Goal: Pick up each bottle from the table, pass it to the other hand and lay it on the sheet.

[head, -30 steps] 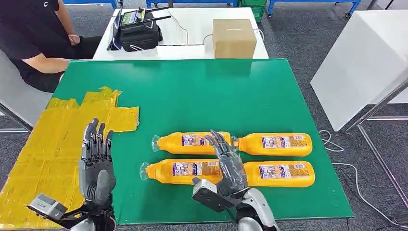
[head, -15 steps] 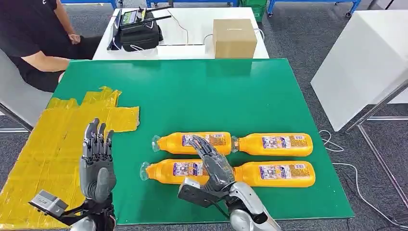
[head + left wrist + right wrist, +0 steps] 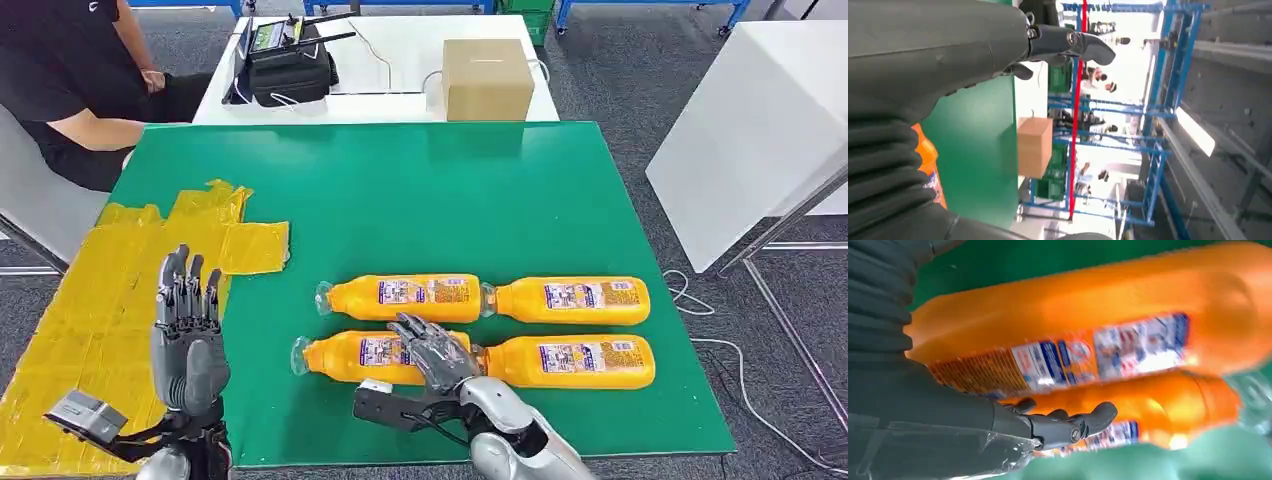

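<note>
The right hand [image 3: 436, 352] lies with fingers spread over the near-left bottle [image 3: 375, 356], gripping nothing yet. The left hand [image 3: 186, 330] stands upright, fingers apart, holding nothing, beside the yellow sheet [image 3: 110, 300]. Four orange bottles lie in two rows near the desk's [image 3: 420, 190] front edge, long axes crosswise, caps pointing left. Green desk beyond them is open.

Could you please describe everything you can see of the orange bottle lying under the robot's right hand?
The near-left bottle is orange plastic, with a clear cap end pointing left and a blue, white and orange label around its middle. It lies on its side on the green table, in the front row of four bottles, its base meeting the cap end of the bottle to its right. The right hand rests over its right half, fingers spread, not yet closed around it.
</note>
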Tool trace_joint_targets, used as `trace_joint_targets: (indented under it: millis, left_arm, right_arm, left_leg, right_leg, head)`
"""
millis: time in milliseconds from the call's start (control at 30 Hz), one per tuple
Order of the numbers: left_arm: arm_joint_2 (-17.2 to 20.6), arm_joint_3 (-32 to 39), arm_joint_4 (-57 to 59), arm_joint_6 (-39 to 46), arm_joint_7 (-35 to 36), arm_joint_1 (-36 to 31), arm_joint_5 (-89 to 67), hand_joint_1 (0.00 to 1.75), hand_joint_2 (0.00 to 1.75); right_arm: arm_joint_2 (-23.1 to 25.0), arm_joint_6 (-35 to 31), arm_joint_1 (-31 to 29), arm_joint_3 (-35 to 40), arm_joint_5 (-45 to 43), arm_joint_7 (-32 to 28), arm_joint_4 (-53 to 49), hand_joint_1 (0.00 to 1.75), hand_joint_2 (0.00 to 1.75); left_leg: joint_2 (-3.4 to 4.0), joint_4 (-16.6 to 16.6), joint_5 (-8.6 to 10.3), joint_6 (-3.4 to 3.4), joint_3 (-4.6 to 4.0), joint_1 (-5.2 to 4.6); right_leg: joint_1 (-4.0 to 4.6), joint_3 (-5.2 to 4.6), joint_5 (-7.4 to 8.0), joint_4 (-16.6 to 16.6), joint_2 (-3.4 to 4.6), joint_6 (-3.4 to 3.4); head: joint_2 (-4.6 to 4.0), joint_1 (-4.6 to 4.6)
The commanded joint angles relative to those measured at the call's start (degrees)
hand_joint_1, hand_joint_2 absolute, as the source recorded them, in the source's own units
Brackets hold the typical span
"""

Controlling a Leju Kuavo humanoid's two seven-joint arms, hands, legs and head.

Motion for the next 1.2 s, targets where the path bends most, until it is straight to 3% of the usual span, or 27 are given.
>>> trace_joint_targets:
  millis: [33, 167, 200, 233, 300, 333, 733, 833, 967, 1000, 1100, 1133, 1167, 1200]
  left_arm:
    - [-1.16, 3.23, 1.73, -0.42, 0.61, -0.59, -0.15, 0.00, 0.00]
    - [-1.19, 3.63, 2.41, -0.46, 0.73, -1.06, -0.17, 0.00, 0.00]
    - [-1.22, 3.74, 2.39, -0.52, 0.76, -0.98, -0.15, 0.00, 0.00]
    - [-1.22, 3.80, 2.28, -0.53, 0.76, -0.84, -0.15, 0.00, 0.00]
    - [-1.22, 3.84, 2.16, -0.56, 0.76, -0.71, -0.15, 0.00, 0.00]
    - [-1.22, 3.82, 2.17, -0.63, 0.80, -0.71, -0.12, 0.00, 0.00]
    - [-1.01, 3.61, 3.27, -1.02, 1.06, -1.49, 0.18, 0.00, 0.00]
    - [-1.14, 3.01, 4.66, 2.54, 4.56, -2.05, 0.41, 0.00, 0.00]
    - [0.33, 1.39, 6.08, 0.42, 5.20, -0.29, 5.31, 0.00, 0.00]
    - [0.56, 1.15, 6.00, 0.38, 5.23, 0.19, 5.36, 0.00, 1.75]
    - [1.17, 0.60, 5.50, -1.18, 6.71, 1.27, 7.76, 0.00, 1.75]
    - [1.50, 0.25, 5.47, -2.42, 8.02, 1.42, 9.48, 0.00, 1.75]
    - [1.93, 0.22, 5.53, -3.20, 8.89, 1.63, 10.72, 0.00, 1.75]
    - [2.10, 0.41, 5.83, -3.33, 9.42, 1.80, 11.27, 0.00, 1.75]
  right_arm:
    - [-2.69, 1.64, -2.87, 4.90, 2.24, 3.26, 2.07, 0.00, 1.75]
    - [-3.22, 3.22, -4.20, 5.31, 2.13, 2.26, 2.43, 0.00, 1.75]
    - [-2.83, 3.18, -3.16, 4.74, 2.43, 2.52, 1.85, 1.36, 1.75]
    - [-2.52, 3.00, -2.10, 4.62, 2.63, 3.23, 1.48, 1.59, 1.75]
    - [-2.48, 2.80, -1.41, 5.04, 3.06, 3.73, 1.00, 1.59, 1.75]
    - [-2.55, 2.88, -1.24, 5.17, 3.13, 3.94, 0.83, 1.75, 1.75]
    - [-2.21, 4.18, -2.48, 4.94, 0.90, 3.13, 2.95, 1.75, 1.75]
    - [-1.43, -4.80, 0.23, -0.18, -6.57, -1.66, 0.39, 1.75, 1.75]
    - [-1.10, -17.53, 6.58, -6.63, -15.19, -16.80, -7.15, 1.75, 1.75]
    - [-1.07, -19.09, 7.83, -7.38, -16.33, -18.87, -8.94, 1.75, 1.75]
    - [-1.68, -20.44, 8.99, -7.16, -16.95, -20.82, -11.24, 1.75, 1.75]
    - [-1.30, -21.05, 9.56, -7.59, -18.55, -22.38, -11.95, 1.62, 1.75]
    - [-1.26, -21.53, 9.64, -7.61, -18.85, -23.13, -11.78, 1.75, 1.75]
    - [-1.02, -22.20, 9.93, -7.89, -19.35, -23.75, -11.98, 1.75, 1.75]
  left_leg:
    - [0.07, -0.08, -0.01, 0.00, 0.15, 0.00]
    - [0.04, -0.05, 0.00, -0.01, 0.10, -0.01]
    - [0.03, -0.05, 0.01, 0.00, 0.05, -0.03]
    - [0.05, -0.06, 0.00, -0.01, 0.09, -0.01]
    - [0.07, -0.16, -0.02, -0.03, 0.27, 0.00]
    - [0.01, -0.12, -0.01, -0.02, 0.21, 0.00]
    - [0.06, -0.16, 0.01, -0.02, 0.28, 0.00]
    - [-0.03, -0.10, 0.01, -0.01, 0.19, -0.01]
    - [-0.09, -0.13, 0.00, -0.01, 0.23, -0.02]
    - [-0.16, -0.18, -0.03, -0.02, 0.31, -0.01]
    - [-0.04, -0.07, -0.05, 0.00, 0.12, -0.03]
    - [0.03, -0.11, -0.08, -0.01, 0.21, -0.03]
    - [0.02, -0.07, -0.05, 0.00, 0.10, -0.03]
    - [0.01, -0.07, -0.04, -0.01, 0.05, -0.02]
  right_leg:
    - [0.01, 0.14, 0.02, -0.09, 0.02, -0.01]
    - [0.00, 0.09, 0.01, -0.06, 0.01, -0.02]
    - [-0.02, 0.03, 0.01, -0.04, 0.01, -0.01]
    - [0.00, 0.07, 0.01, -0.06, 0.02, -0.02]
    - [0.01, 0.24, -0.01, -0.15, 0.00, -0.04]
    - [0.02, 0.20, -0.02, -0.12, -0.05, -0.04]
    - [0.02, 0.24, 0.02, -0.17, -0.03, -0.03]
    - [0.00, 0.17, -0.01, -0.10, -0.09, -0.02]
    - [0.00, 0.22, -0.04, -0.13, -0.16, -0.02]
    - [0.01, 0.32, -0.09, -0.18, -0.24, -0.03]
    - [-0.01, 0.10, -0.06, -0.06, -0.07, -0.01]
    - [-0.01, 0.17, -0.08, -0.09, -0.02, -0.02]
    - [-0.02, 0.06, -0.04, -0.06, -0.03, -0.01]
    - [-0.01, 0.00, -0.02, -0.07, -0.01, -0.01]
  head:
    - [0.00, -0.02]
    - [0.00, 0.00]
    - [0.00, 0.00]
    - [0.00, 0.00]
    - [0.00, 0.00]
    - [0.00, -0.02]
    - [0.00, -0.02]
    - [0.00, 0.00]
    - [0.00, 0.02]
    - [0.00, -0.02]
    - [0.00, 0.02]
    - [0.00, -0.02]
    - [0.00, 0.00]
    - [0.00, 0.00]
